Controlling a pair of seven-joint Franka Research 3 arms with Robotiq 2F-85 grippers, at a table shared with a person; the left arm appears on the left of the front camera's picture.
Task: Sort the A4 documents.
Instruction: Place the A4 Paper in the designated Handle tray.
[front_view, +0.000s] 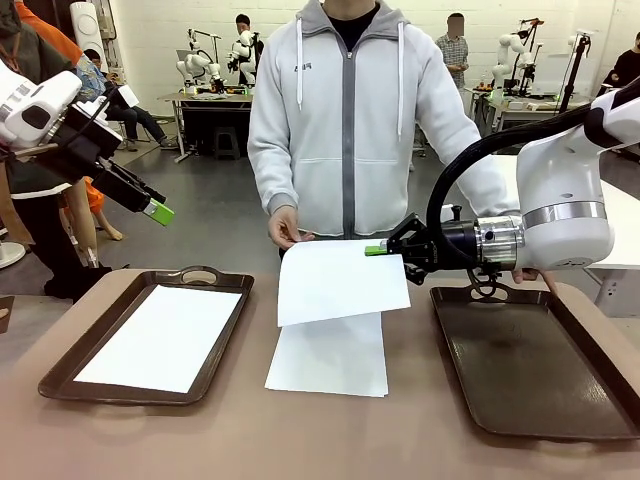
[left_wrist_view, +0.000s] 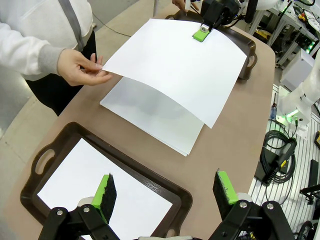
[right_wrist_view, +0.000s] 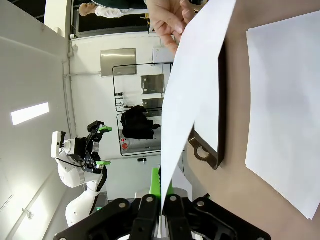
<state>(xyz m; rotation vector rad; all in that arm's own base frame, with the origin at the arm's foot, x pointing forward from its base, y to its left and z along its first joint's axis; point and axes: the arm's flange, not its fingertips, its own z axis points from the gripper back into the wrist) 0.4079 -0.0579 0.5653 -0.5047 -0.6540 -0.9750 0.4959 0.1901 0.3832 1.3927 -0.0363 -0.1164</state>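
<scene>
White sheet (front_view: 340, 280) lifted above table stack (front_view: 328, 358) | right gripper (front_view: 378, 250) clamped on its edge | person's hand (front_view: 285, 228) pinching opposite corner | left gripper (front_view: 152, 206) spread wide above left tray (front_view: 60, 362)

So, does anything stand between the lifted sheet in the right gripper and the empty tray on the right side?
Nothing visible does. The right tray is bare inside and lies beside the lifted sheet. However, the person's hand pinches the sheet's far corner, while the right gripper grips the opposite edge.
</scene>
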